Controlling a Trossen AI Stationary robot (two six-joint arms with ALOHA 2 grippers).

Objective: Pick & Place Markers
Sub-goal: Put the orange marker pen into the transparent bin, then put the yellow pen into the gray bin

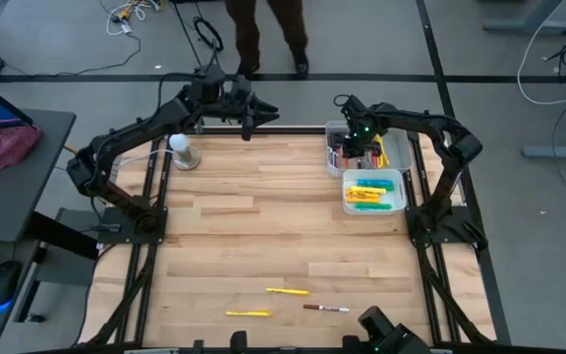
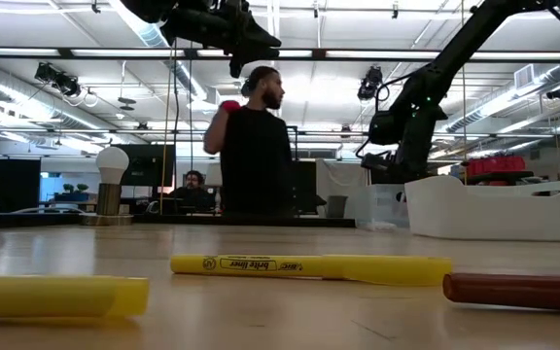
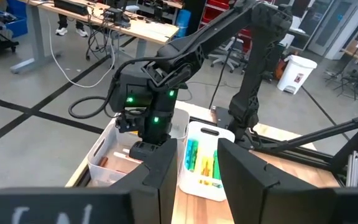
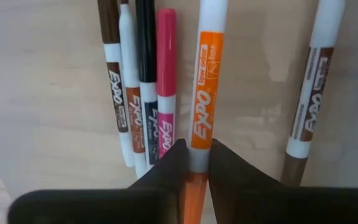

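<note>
My right gripper reaches down into the clear bin at the table's far right. It is slightly open around an orange marker, which lies beside several thin white-barrelled markers in the bin. A white bin next to the clear one holds yellow, green and cyan highlighters. Two yellow markers and a dark red one lie flat on the table near its front edge. My left gripper hangs open and empty above the far edge. My right gripper is opening, not gripping, with its two fingers astride the orange marker where the white barrel meets the orange cap. The fingers come steeply from above and lie across the marker. The marker is level among the others; whether it rests on the bin's floor I cannot tell.
A white ball on a grey base stands at the far left of the table. A person stands just beyond the far edge. The wooden middle of the table is bare.
</note>
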